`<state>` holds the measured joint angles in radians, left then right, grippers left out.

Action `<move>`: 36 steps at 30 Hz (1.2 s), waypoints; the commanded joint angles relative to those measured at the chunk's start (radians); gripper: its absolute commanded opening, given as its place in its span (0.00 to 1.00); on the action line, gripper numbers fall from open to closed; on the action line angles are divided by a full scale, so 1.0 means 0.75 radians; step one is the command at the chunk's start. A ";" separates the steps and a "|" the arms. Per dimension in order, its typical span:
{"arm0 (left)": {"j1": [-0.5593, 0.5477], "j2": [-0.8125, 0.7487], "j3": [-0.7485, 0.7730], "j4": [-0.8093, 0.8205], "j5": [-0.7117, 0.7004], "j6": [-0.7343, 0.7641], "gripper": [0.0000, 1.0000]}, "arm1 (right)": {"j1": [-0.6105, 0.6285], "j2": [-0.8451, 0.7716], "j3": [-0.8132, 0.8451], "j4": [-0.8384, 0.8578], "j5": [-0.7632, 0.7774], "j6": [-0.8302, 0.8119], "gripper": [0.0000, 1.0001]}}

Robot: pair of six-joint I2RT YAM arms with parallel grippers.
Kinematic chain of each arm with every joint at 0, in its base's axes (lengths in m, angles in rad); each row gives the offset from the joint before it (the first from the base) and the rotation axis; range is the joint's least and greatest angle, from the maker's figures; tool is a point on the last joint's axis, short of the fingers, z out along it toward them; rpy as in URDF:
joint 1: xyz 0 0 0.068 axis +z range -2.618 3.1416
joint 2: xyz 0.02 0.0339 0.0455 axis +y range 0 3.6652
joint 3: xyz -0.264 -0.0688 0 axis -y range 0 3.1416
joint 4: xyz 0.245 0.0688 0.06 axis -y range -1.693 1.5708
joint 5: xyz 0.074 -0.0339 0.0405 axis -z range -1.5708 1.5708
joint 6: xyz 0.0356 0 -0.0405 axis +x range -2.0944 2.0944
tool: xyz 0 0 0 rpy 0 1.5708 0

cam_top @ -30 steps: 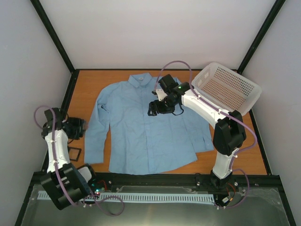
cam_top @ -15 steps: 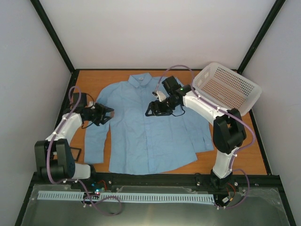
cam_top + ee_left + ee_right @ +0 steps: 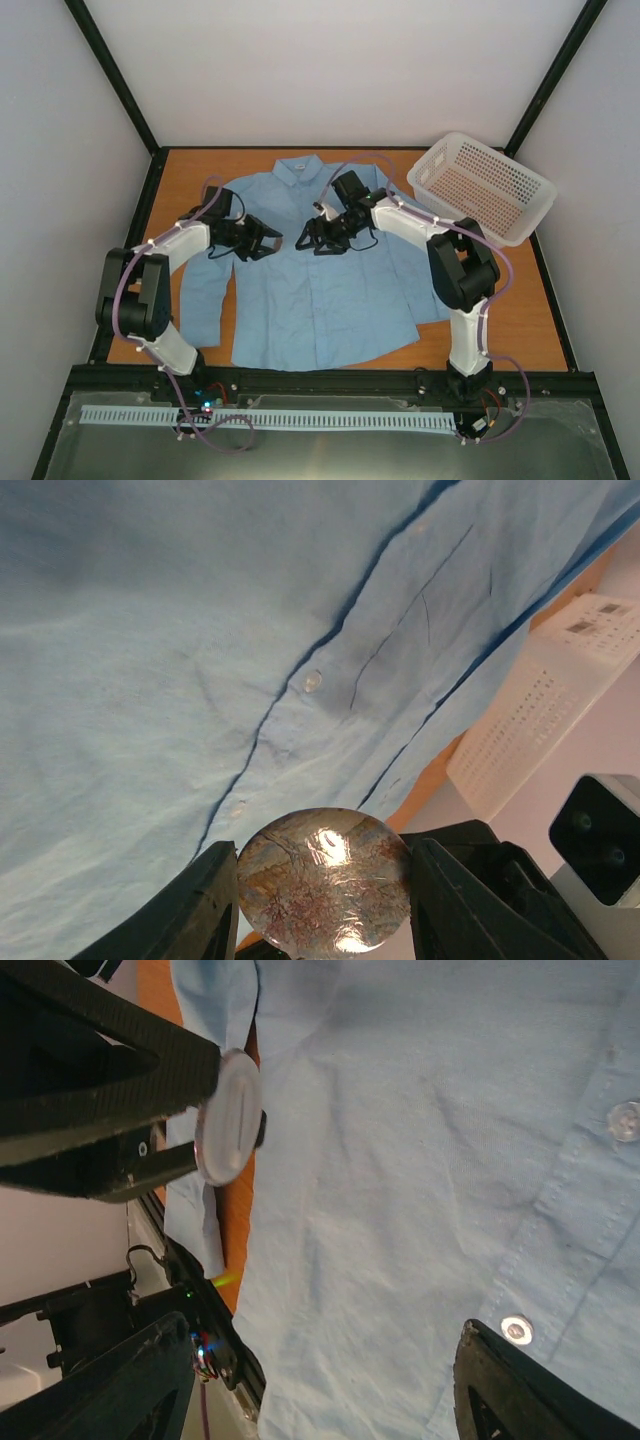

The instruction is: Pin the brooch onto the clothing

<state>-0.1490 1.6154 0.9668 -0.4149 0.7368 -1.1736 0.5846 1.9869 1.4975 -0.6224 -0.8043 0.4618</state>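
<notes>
Brooch [image 3: 323, 880]: clamped between left gripper [image 3: 264, 241] jaws, just above shirt [image 3: 310, 300] chest.
Right gripper [image 3: 318, 239]: jaws wide, facing the brooch, near.
Basket [image 3: 480, 185]: bench [image 3: 520, 330] far-right corner, well apart.

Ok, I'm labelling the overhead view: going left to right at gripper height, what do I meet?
Left gripper, holding the brooch → right gripper → white basket. The shirt lies under both grippers, so it has no single place.
</notes>
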 commanded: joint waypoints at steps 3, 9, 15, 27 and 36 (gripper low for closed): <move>-0.064 0.046 0.068 0.070 0.073 -0.093 0.18 | 0.053 0.055 0.085 0.045 0.030 0.068 0.65; -0.111 0.052 0.059 0.086 0.090 -0.124 0.18 | 0.079 0.081 0.107 0.053 0.074 0.076 0.56; -0.123 0.055 0.062 0.095 0.107 -0.125 0.18 | 0.095 0.097 0.125 0.053 0.091 0.049 0.49; -0.153 0.055 0.057 0.097 0.116 -0.129 0.18 | 0.116 0.127 0.172 0.011 0.133 0.016 0.26; -0.155 0.057 0.066 0.091 0.122 -0.115 0.23 | 0.118 0.097 0.169 0.010 0.185 -0.010 0.03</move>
<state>-0.2535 1.6516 0.9794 -0.3546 0.7956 -1.2472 0.6674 2.0651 1.6081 -0.6170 -0.6975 0.4751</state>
